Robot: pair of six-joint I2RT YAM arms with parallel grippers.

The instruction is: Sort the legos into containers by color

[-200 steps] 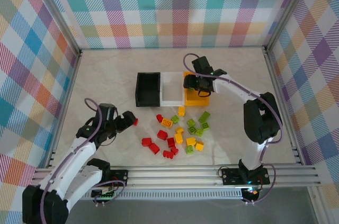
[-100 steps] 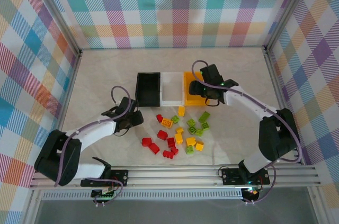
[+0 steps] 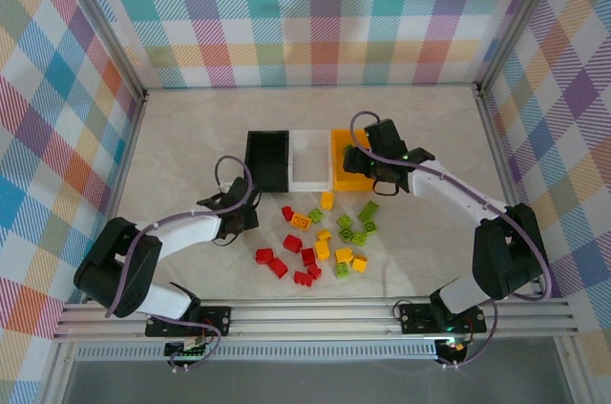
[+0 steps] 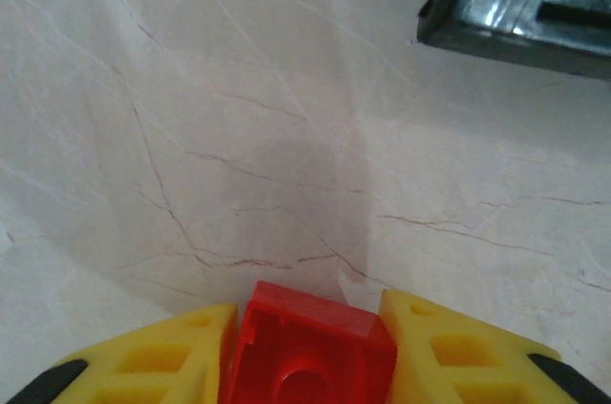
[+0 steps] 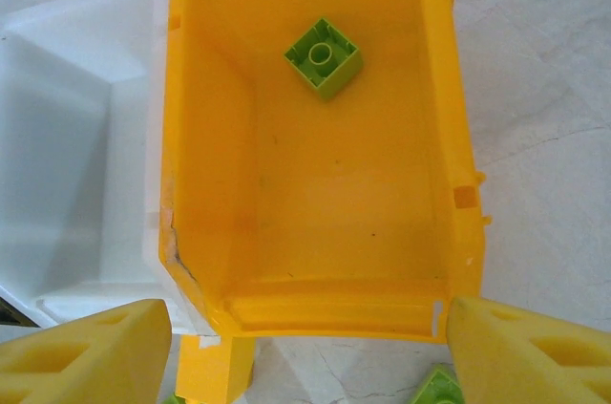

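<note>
We are seeing the left jaws gripping a red lego [image 4: 310, 351], with both yellow fingers [image 4: 153, 361] touching it over the bench [image 4: 239, 89]. The frame edge is cutting off the brick's lower part. The right jaws are standing wide over the orange-yellow bin [image 5: 458, 137], where a lime green lego [image 5: 325, 57] is lying well clear of either finger. From above, the right arm is covering part of that bin, and loose legos [image 3: 325, 242] are lying between the arms.

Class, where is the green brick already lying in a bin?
In the right wrist view, the green brick lies inside the yellow bin, near its upper end, right of the white bin.
</note>
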